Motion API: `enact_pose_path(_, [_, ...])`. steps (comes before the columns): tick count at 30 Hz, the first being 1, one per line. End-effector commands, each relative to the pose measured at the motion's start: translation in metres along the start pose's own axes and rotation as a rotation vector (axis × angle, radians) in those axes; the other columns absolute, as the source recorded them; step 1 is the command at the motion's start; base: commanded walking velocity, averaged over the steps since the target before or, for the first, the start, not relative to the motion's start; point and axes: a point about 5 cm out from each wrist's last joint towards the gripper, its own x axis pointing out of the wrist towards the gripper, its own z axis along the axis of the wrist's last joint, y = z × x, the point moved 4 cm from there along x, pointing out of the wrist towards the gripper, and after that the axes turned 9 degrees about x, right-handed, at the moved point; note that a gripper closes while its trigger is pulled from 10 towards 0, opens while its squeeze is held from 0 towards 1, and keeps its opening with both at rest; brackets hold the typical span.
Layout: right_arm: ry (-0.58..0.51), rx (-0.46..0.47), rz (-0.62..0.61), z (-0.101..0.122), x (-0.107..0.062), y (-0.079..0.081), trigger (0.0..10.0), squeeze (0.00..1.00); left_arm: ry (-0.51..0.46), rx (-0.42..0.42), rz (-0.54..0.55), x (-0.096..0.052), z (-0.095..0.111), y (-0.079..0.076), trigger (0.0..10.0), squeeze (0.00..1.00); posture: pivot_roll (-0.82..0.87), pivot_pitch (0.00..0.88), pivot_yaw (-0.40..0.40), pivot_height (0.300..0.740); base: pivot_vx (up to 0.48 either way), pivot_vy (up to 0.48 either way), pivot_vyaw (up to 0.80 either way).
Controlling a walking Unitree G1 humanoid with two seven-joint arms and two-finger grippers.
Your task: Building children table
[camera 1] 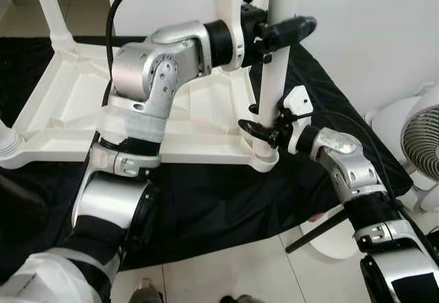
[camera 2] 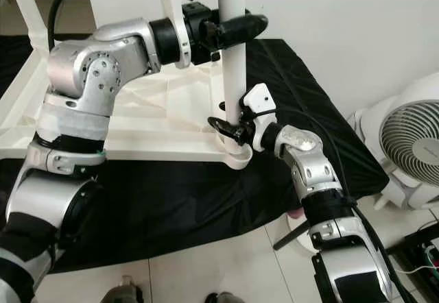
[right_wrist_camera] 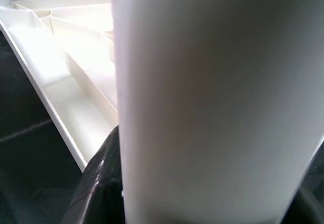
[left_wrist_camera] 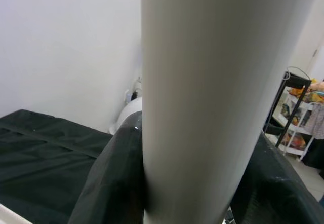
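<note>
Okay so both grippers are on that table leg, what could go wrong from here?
1. The left gripper holds the leg high and the right gripper holds it low by the socket. If the two push unevenly, the leg could tilt and jam.
2. The upturned tabletop rests loose on black cloth, so a push may slide it.
3. A fan stands near the right arm and could be knocked.

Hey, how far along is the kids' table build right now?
Done: the white tabletop lies upside down on the black cloth, with legs already standing at two corners. In hand: the left gripper holds a leg high up and the right gripper holds it near its corner socket. Left: whether it is fully seated cannot be told.
</note>
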Motion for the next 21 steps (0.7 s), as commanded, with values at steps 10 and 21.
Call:
enact_pose_path(10, [-0.027,0.0,-0.054,0.008,0.006,-0.007,10.0,1.0,0.012,0.034,0.006,-0.002,0.008,-0.002,10.0,0.0,0.13,0.037,-0.07,0.74,0.0,0.0,0.0])
enact_pose_path(21, [-0.071,0.014,-0.238,0.016,0.019,-0.02,10.0,1.0,0.007,0.1,0.184,-0.002,0.022,0.009,10.0,0.0,0.13,0.044,-0.065,0.74,0.0,0.0,0.0])
